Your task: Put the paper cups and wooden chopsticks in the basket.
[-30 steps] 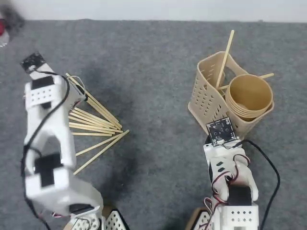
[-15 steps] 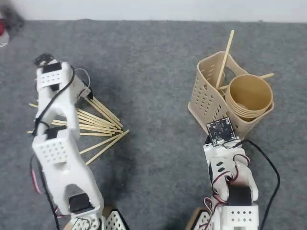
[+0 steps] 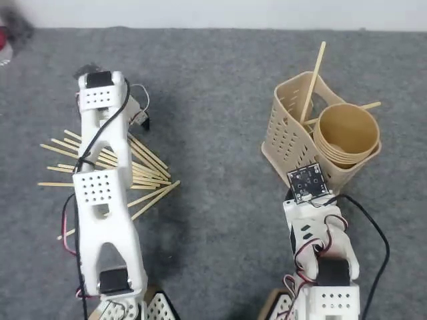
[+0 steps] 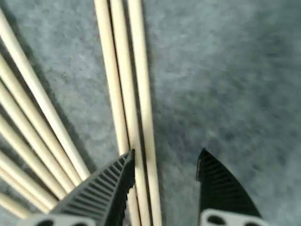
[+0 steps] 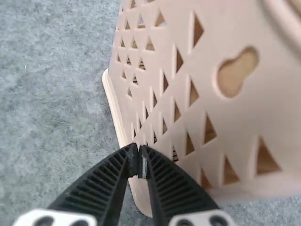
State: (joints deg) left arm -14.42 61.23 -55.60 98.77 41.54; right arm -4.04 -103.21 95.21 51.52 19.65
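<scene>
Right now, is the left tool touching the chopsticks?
Cannot tell. In the left wrist view the open left tool overlaps three chopsticks, but no contact or gap shows.

It looked like a robotics lab bench: a tabletop [image 3: 220,100] covered in grey felt-like matting, with a plain pale wall [image 3: 233,13] beyond the basket [image 3: 283,143]. Just beside the basket, the right arm [image 3: 313,220] showed loose wiring [image 3: 308,257] and a bare circuit board [image 3: 307,181].

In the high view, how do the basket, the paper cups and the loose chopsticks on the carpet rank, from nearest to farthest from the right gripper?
1. basket, directly at the right gripper.
2. paper cups, stacked inside the basket.
3. loose chopsticks, far across, beside the left arm.
</scene>
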